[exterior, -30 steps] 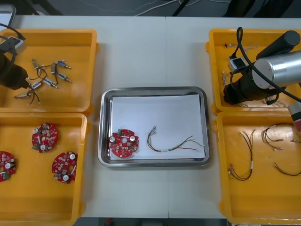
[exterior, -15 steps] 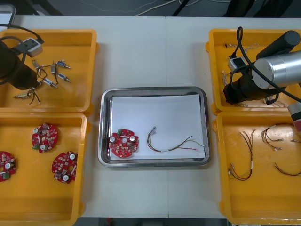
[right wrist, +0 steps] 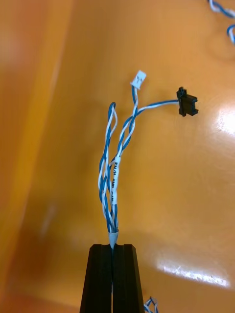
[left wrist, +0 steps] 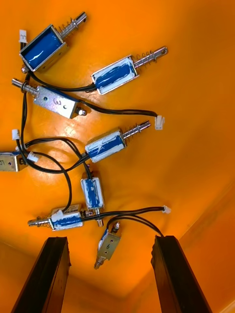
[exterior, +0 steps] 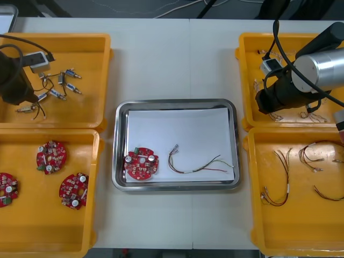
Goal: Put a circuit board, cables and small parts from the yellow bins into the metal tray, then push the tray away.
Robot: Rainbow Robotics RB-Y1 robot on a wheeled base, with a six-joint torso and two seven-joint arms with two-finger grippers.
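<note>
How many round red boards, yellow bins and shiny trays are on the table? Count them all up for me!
Red circuit boards: 4
Yellow bins: 4
Metal trays: 2
Total: 10

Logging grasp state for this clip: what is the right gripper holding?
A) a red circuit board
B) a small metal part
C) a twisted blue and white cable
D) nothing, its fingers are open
C: in the right wrist view the right gripper is shut on the end of the twisted blue and white cable, with the yellow bin behind it.
</note>
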